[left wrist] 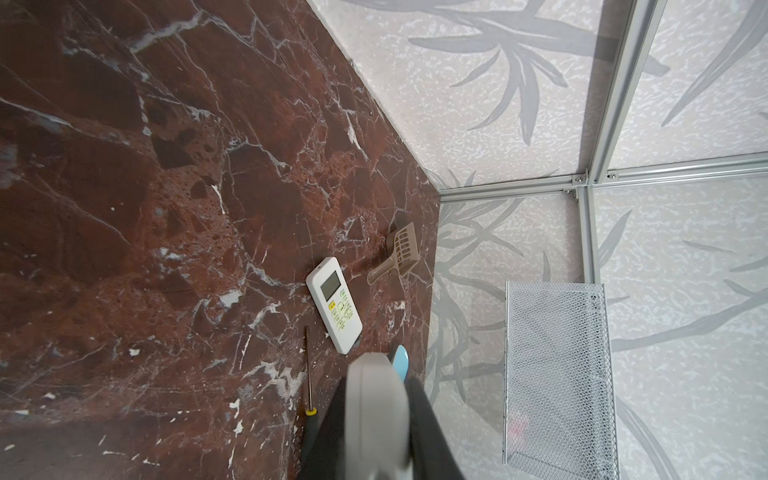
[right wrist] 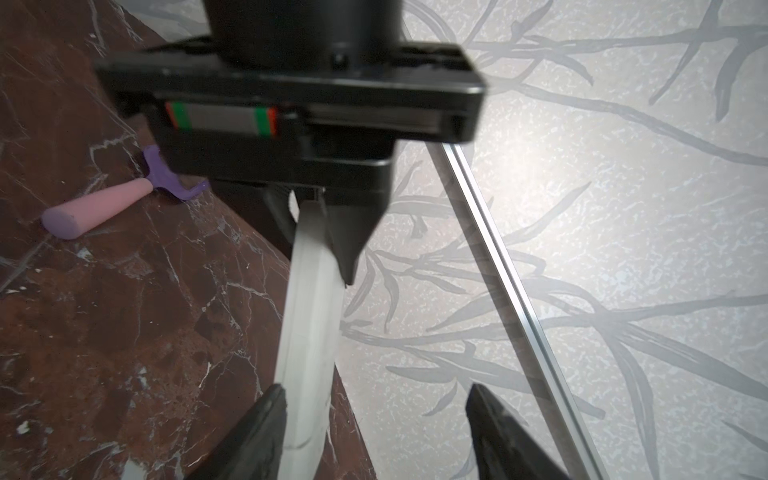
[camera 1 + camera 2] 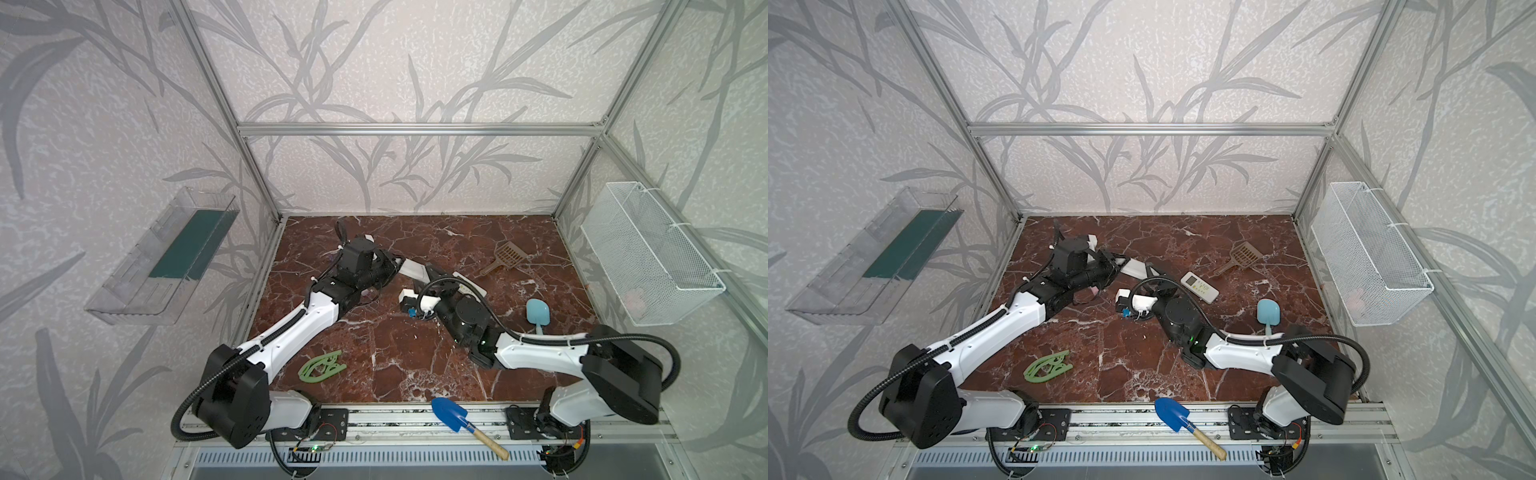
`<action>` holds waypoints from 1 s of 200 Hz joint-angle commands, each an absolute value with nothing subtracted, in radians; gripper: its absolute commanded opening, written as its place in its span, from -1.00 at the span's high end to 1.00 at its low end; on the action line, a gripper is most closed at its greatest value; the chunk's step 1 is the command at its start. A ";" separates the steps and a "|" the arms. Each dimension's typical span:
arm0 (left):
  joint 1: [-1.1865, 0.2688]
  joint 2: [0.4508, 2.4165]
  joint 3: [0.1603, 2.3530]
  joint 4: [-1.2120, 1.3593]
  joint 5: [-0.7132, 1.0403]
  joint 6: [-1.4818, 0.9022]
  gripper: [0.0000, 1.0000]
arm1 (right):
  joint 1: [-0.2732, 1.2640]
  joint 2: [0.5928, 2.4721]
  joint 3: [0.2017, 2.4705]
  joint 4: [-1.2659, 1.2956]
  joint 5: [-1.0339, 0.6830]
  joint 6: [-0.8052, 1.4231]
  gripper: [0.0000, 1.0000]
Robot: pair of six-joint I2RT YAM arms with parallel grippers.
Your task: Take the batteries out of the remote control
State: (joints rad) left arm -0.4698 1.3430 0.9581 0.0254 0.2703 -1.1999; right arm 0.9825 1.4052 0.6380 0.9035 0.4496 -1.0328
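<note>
**Right gripper [image 2: 374, 388] spread at the free end of the held remote [image 2: 311, 332]; batteries not in sight**

1. Right gripper: jaws stand wide and grip nothing. In its wrist view one fingertip [image 2: 266, 424] lies just beside the remote's free end. Contact cannot be confirmed. The opposite fingertip is well apart from it, so the remote sits hard over to one side of the gap, not centred.

2. Left gripper [image 2: 318, 249]: clamped narrow across the held remote near its other end, and it alone carries the remote. The remote's long axis runs straight out from the left jaws towards the right gripper and meets it end-on.

3. Second remote [image 1: 334, 305]: lies display up on the marble table [image 1: 124, 208], out ahead of the left gripper and apart from both grippers.

4. Screwdriver [image 1: 308, 370]: thin shaft lies just beside the second remote, between it and the left gripper.

5. Batteries: none visible in any view. No battery cover can be made out on the held remote. Judgement: the cells are probably inside a remote.

Assessment: the left arm has the hold and the right is the free hand at the far end. The coming move turns on that sideways offset. The right gripper would likely need to shift across the remote's axis before working on it.
</note>
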 commanded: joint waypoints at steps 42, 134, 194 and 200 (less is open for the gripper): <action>-0.428 1.328 0.879 0.288 0.389 -1.070 1.00 | 0.771 1.182 0.858 0.040 0.081 -0.340 -0.45; -0.429 1.316 0.762 0.577 0.532 -1.042 1.00 | 0.458 1.273 0.988 -0.186 -0.427 0.375 -0.51; -0.434 1.290 0.740 0.592 0.521 -1.047 1.00 | 0.421 1.280 0.874 0.080 -0.557 0.715 -0.49; -0.435 1.290 0.740 0.597 0.523 -1.049 1.00 | 0.419 1.282 0.860 0.108 -0.563 0.740 -0.48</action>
